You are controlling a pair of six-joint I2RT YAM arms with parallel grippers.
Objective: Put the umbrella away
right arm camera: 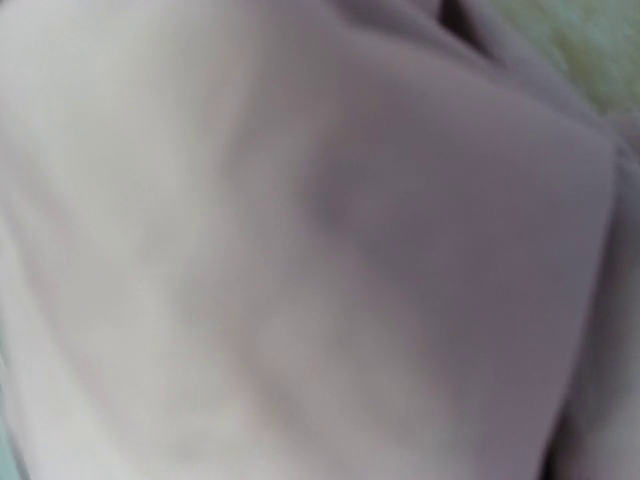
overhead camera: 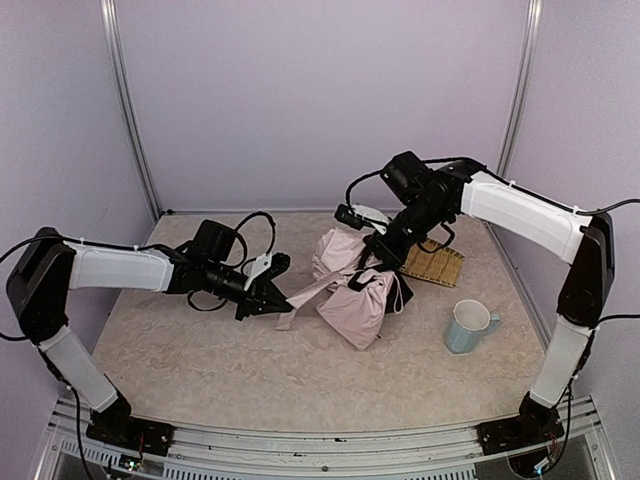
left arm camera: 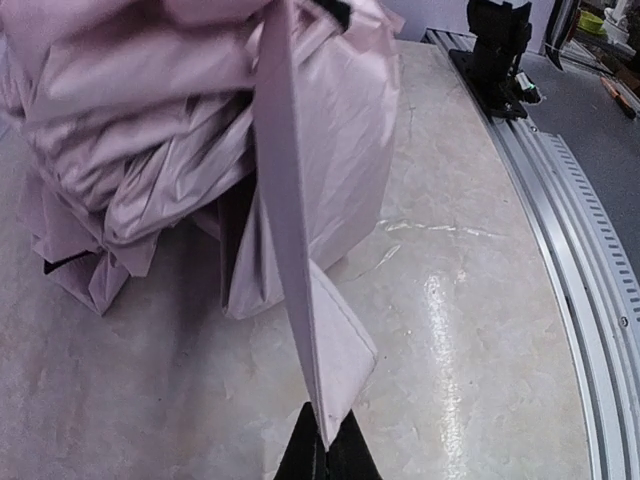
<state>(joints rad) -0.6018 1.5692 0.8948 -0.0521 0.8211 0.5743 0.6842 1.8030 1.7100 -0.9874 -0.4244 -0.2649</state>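
Observation:
The umbrella [overhead camera: 355, 295] hangs from my right gripper as a crumpled pale pink bundle with black lining at the table's middle. It fills the upper left of the left wrist view [left arm camera: 180, 130]. A long pale pink strap [left arm camera: 290, 230] runs taut from the bundle to my left gripper [left arm camera: 325, 445], which is shut on it just short of its free end. In the top view the left gripper [overhead camera: 283, 303] is just left of the bundle. My right gripper [overhead camera: 378, 255] reaches down into the bundle's top, its fingertips hidden by fabric. The right wrist view shows only blurred pink fabric [right arm camera: 300, 250].
A woven bamboo tray [overhead camera: 435, 265] lies behind and right of the umbrella, under the right arm. A pale blue mug [overhead camera: 468, 326] stands to the right. An aluminium rail [left arm camera: 580, 260] and an arm base [left arm camera: 497, 45] mark the table's near edge.

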